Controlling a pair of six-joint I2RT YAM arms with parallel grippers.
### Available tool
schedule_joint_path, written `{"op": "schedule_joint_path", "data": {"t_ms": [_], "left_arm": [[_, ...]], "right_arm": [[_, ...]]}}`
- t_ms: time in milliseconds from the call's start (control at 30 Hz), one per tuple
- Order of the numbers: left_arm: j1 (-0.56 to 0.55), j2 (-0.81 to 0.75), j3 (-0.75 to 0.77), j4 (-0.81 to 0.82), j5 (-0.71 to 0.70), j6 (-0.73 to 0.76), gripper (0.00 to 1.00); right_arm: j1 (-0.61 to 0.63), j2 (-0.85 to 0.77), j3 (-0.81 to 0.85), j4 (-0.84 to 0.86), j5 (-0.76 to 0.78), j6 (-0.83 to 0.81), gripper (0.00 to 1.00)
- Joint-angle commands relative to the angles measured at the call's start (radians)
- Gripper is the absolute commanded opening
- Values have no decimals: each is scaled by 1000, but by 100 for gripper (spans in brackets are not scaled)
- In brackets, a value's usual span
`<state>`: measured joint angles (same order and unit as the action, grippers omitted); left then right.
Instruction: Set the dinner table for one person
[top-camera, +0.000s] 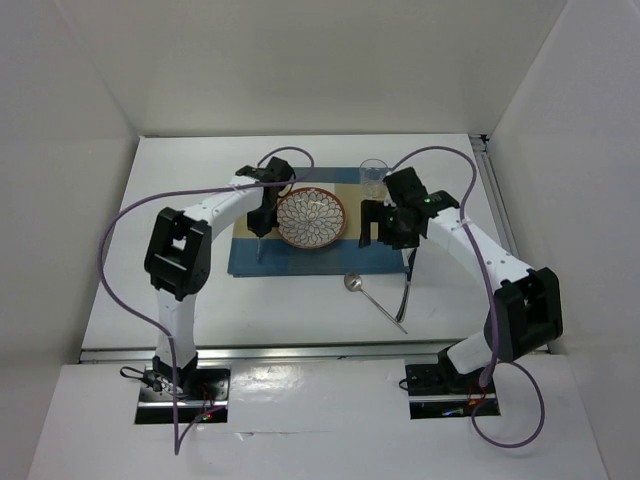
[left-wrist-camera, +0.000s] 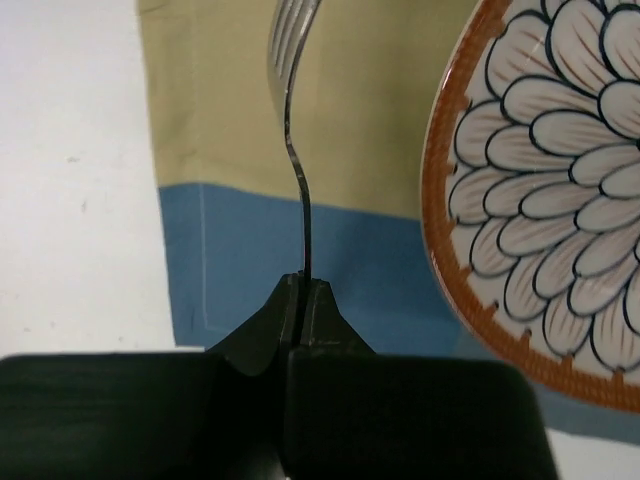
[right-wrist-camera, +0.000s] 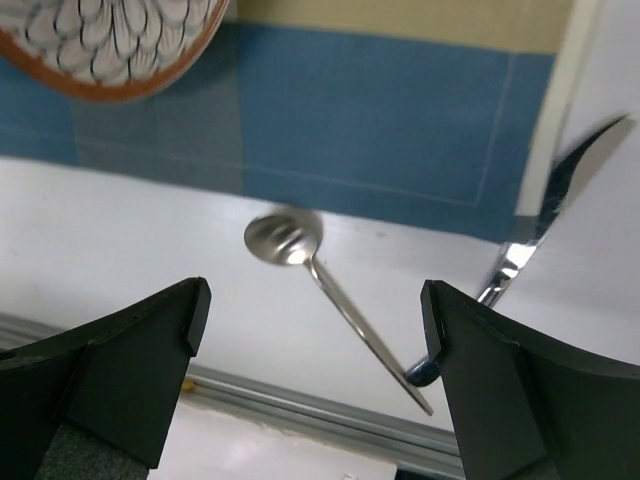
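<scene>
The white dinner table (top-camera: 180, 200) carries a blue-and-tan placemat (top-camera: 340, 255) with a flower-patterned, orange-rimmed plate (top-camera: 311, 218) on it. My left gripper (top-camera: 262, 222) is just left of the plate, shut on a fork (left-wrist-camera: 296, 160) by its handle (left-wrist-camera: 303, 285). The tines point away over the tan stripe. My right gripper (top-camera: 385, 238) hangs open and empty over the mat's right end (right-wrist-camera: 315, 305). A spoon (right-wrist-camera: 300, 245) lies on the table below it. A knife (right-wrist-camera: 545, 210) lies at the mat's right edge. A clear glass (top-camera: 373, 175) stands behind the plate.
The spoon (top-camera: 375, 297) and dark-handled knife (top-camera: 408, 285) lie near the front metal rail (top-camera: 300, 352). White walls close in the table on the left, back and right. The plate's rim (left-wrist-camera: 450, 250) is close to the fork on its right.
</scene>
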<state>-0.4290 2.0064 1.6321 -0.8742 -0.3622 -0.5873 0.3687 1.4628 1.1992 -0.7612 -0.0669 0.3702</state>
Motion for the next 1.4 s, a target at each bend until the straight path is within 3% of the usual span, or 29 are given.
{"op": "schedule_joint_path", "data": {"t_ms": [0,233,267,300,433,567,900,1100,1133,1200,1233,1333,1367], "left_arm": [[4,69,64,-20,0,55,0],[24,159,100,-20,38,24,0],[35,160,100,-20,54,24,4],[35,160,100,-5,68,24,27],[35,104,80,17,112,34,56],[35,54,101,-23,146,43,67],[35,-234,38,-80,178,43,67],[35,-325,20,-89,146,32,67],[35,-325,20,-101,134,32,67],[35,-353,20,-101,124,23,67],[35,-362,9,-101,124,14,67],[35,-402,-12,-92,124,4,67],[44,-402,-12,-92,124,4,67]], "right_arm": [[61,-10,-36,-46,-14,-28,100],[102,82,-69,-101,-25,-5,97],[116,93,-85,-101,-14,-5,95],[125,106,-96,-101,-14,-5,93],[153,116,-128,-76,-14,4,76],[162,157,-139,-76,-45,-24,72],[182,271,-139,-86,-71,-36,67],[191,312,-158,-63,-53,-8,60],[191,323,-158,-63,-53,-8,50],[200,332,-167,-44,-53,-8,42],[211,332,-167,-44,-53,-8,29],[246,332,-167,-44,-53,-8,14],[256,332,-167,-44,-53,-8,4]]}}
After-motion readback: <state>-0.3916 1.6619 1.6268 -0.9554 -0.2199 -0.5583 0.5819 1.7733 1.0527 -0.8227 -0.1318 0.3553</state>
